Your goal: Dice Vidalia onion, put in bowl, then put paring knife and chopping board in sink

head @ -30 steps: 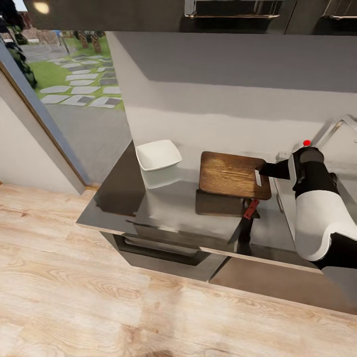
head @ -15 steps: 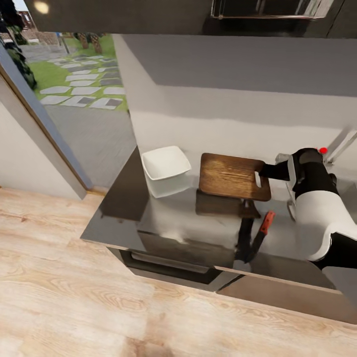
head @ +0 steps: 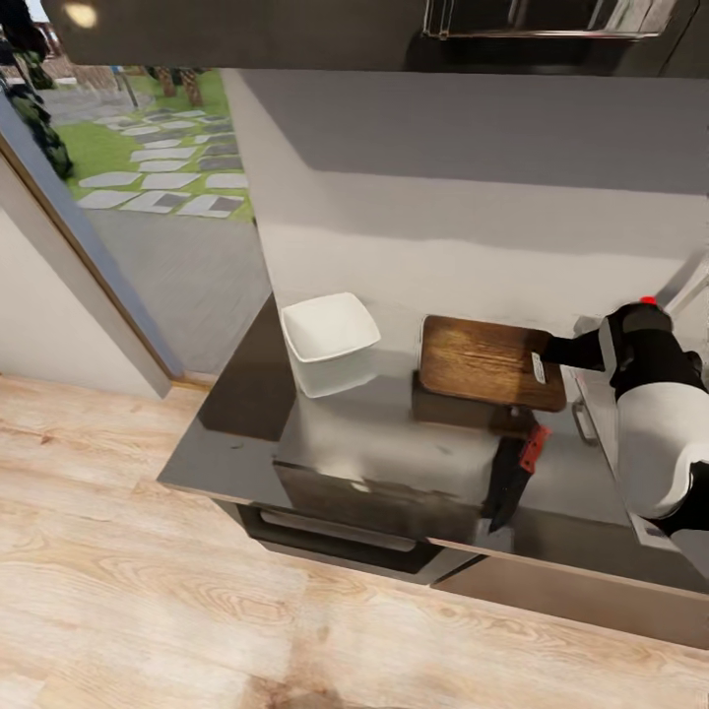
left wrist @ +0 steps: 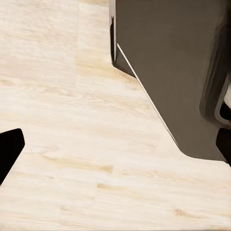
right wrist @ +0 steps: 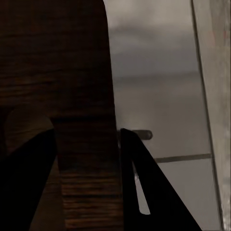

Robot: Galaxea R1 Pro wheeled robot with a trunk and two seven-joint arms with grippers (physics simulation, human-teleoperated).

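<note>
While our right gripper reaches in from the tap side, its fingers are clamped on the short edge of the chopping board, one through the handle slot and one outside the end edge. The board is lifted off the grey bench, which shows in the dark reflection under it, and it looks roughly level. In the right wrist view the same board runs between the two dark fingers, with the glossy bench surface behind it.

Taking the board as our landmark, the white bowl stands on the bench well apart from its far short edge, on the window side. The paring knife lies on the bench just beside the board's front corner nearest the gripper, its red handle toward the board and its dark blade pointing at the bench's front edge. Part of the sink rim shows on the gripper side of the board, under our arm.

Our left gripper hangs over the pale wooden floor next to a dark cabinet; its fingers stand wide apart with nothing between them.
</note>
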